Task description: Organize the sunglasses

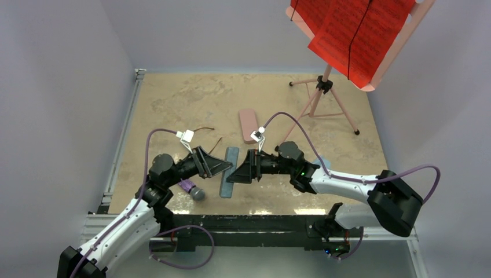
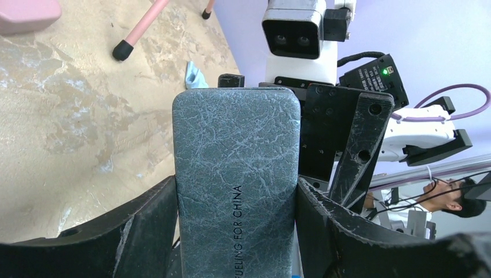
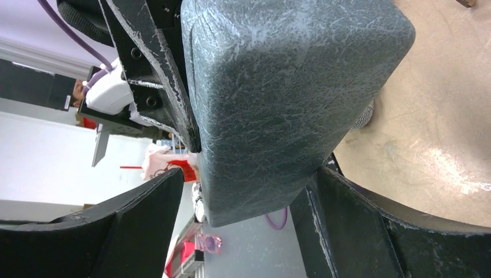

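In the top view, the two arms meet in the front middle of the table (image 1: 173,104), one on each side of a long blue-grey case (image 1: 230,174). The left claw (image 1: 226,168) is at the case's left side and the right claw (image 1: 237,172) at its right side. The dark brown sunglasses (image 1: 204,128) lie on the table just behind the left claw. Only their thin temple arms are visible, and the left wrist partly covers the pair. A pink case (image 1: 248,124) lies further back, apart from the claws. A small purple and grey thing (image 1: 191,189) lies under the left arm; I cannot tell what it is. A light blue cloth (image 1: 323,164) shows behind the right arm. A music stand (image 1: 324,87) with red sheets stands at the back right.

In the left wrist view, the blue-grey case fills the middle. Both fingers (image 2: 147,223) of the left claw press on its long sides, so this claw is wide and holds the case. The right claw faces it from the other side. The pink case is in the top left corner and the cloth lies beyond the case.

In the right wrist view, the right claw is around the end of the case. One finger (image 3: 353,226) touches it. The other finger (image 3: 145,214) has a small gap to it, so this claw is not closed on the case.
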